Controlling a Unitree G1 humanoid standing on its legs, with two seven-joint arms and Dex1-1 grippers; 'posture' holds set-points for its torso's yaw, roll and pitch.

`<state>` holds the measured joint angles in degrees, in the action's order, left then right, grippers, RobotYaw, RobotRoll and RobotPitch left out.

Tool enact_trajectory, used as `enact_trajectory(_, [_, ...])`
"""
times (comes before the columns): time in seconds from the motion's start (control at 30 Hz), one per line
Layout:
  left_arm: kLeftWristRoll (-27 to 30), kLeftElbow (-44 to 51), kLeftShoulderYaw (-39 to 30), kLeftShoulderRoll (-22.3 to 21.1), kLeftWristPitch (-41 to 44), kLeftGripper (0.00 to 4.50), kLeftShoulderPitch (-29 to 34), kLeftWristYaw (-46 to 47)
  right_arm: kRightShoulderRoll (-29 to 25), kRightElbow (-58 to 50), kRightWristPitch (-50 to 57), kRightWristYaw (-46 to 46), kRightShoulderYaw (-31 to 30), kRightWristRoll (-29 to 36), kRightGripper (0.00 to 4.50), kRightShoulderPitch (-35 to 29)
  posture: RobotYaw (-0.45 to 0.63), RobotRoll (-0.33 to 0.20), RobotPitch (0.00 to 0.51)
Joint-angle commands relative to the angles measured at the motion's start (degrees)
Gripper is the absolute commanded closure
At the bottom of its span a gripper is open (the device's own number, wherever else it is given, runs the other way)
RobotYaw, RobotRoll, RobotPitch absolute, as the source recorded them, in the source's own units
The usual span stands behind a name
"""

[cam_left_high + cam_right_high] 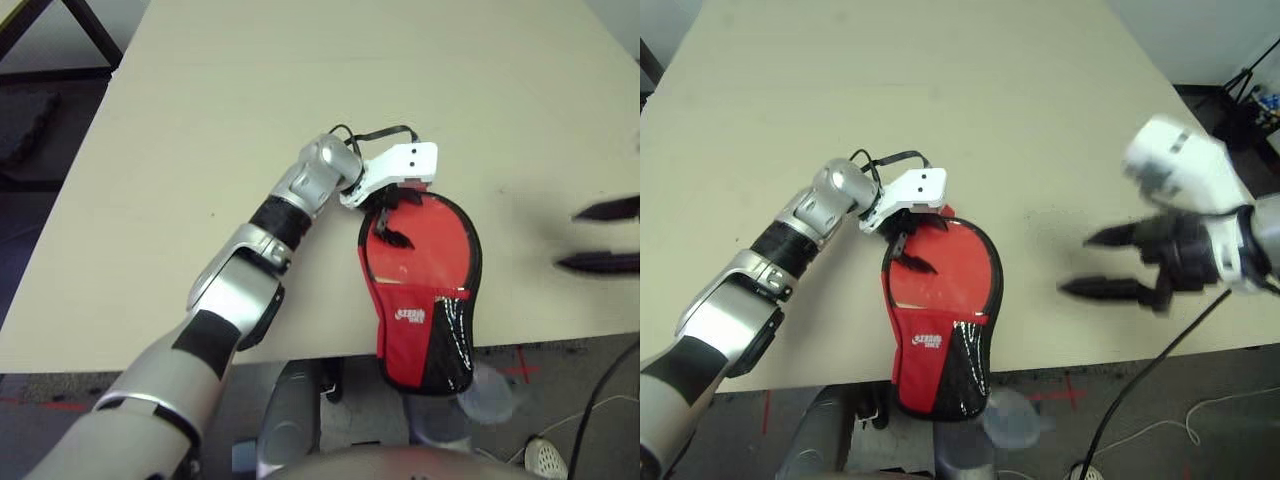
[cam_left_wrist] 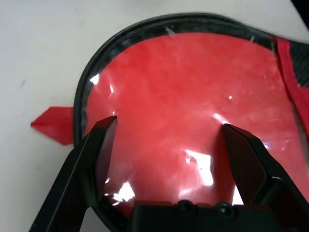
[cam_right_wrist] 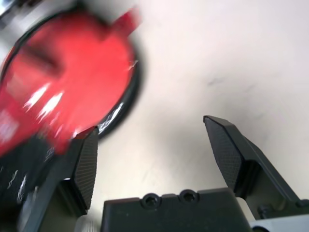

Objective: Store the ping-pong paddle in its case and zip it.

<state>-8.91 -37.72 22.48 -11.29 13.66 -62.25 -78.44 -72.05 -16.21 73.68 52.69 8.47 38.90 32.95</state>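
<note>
The red case (image 1: 420,270) lies flat near the table's front edge, and its narrow logo end hangs over that edge. It has black zipper edging and a glossy red face (image 2: 183,96). The ping-pong paddle shows through the case's clear window. My left gripper (image 1: 390,222) hangs open over the case's round far end, one finger (image 2: 99,150) on each side of the red face. My right gripper (image 1: 1077,263) is open and empty above bare table to the right of the case (image 3: 58,96), well apart from it.
The pale table (image 1: 300,80) stretches far and wide beyond the case. A small red fabric tab (image 2: 50,123) sticks out from the case's round end. Below the front edge are floor, a black cable (image 1: 1140,380) and a clear object (image 1: 490,395).
</note>
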Motion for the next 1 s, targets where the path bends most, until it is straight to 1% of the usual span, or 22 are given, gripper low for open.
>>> enact_trajectory(0.03, [2.31,1.37,-2.07,-0.89,4.45,0.00,1.03,1.41,7.42,3.01,-0.26,-8.33,0.98,-2.76,0.02,2.57,-0.16,0.000,0.283])
enact_trajectory(0.07, [3.62,2.01,-3.45,-0.88,5.76,0.00,0.72,1.98,10.06,4.05,-0.38,-11.17,1.71,-3.95,0.02,3.22,-0.16,0.000,0.284])
enact_trajectory(0.13, [5.58,3.13,-5.12,-0.83,8.01,0.00,0.38,2.90,13.00,5.02,-0.84,-14.27,2.59,-5.33,0.02,3.50,-0.15,0.000,0.282])
enact_trajectory(0.23, [10.49,5.78,-9.44,-0.50,14.70,0.00,-0.21,4.78,20.48,7.37,-2.62,-20.99,7.02,-6.71,0.02,4.29,-0.15,0.000,0.280])
enact_trajectory(0.33, [13.70,7.49,-13.28,-0.22,18.15,0.00,-0.28,8.73,24.07,9.61,-6.51,-25.56,9.09,-9.47,0.02,4.63,-0.14,0.000,0.278])
enact_trajectory(0.47, [15.42,8.59,-17.60,-0.27,17.48,0.00,0.77,16.78,27.01,12.94,-13.28,-30.64,11.47,-12.77,0.02,5.14,-0.13,0.000,0.273])
enact_trajectory(0.57, [16.28,8.85,-23.14,0.00,14.13,0.00,2.70,27.34,30.25,16.40,-20.65,-35.34,14.54,-15.23,0.02,5.35,-0.12,0.000,0.271])
enact_trajectory(0.7, [16.14,8.29,-26.28,-0.20,10.04,0.00,4.70,36.42,31.43,19.89,-25.40,-36.91,15.58,-16.60,0.02,5.10,-0.11,0.000,0.271])
enact_trajectory(0.8, [16.69,7.39,-31.03,-0.82,7.44,0.00,6.94,45.55,31.61,23.20,-29.68,-37.60,16.00,-17.77,0.02,5.03,-0.10,0.000,0.273])
enact_trajectory(1.0, [16.15,5.34,-35.21,-2.72,-0.30,0.00,11.36,56.60,30.44,28.67,-35.67,-38.39,16.17,-19.45,0.02,6.50,-0.09,0.000,0.277])
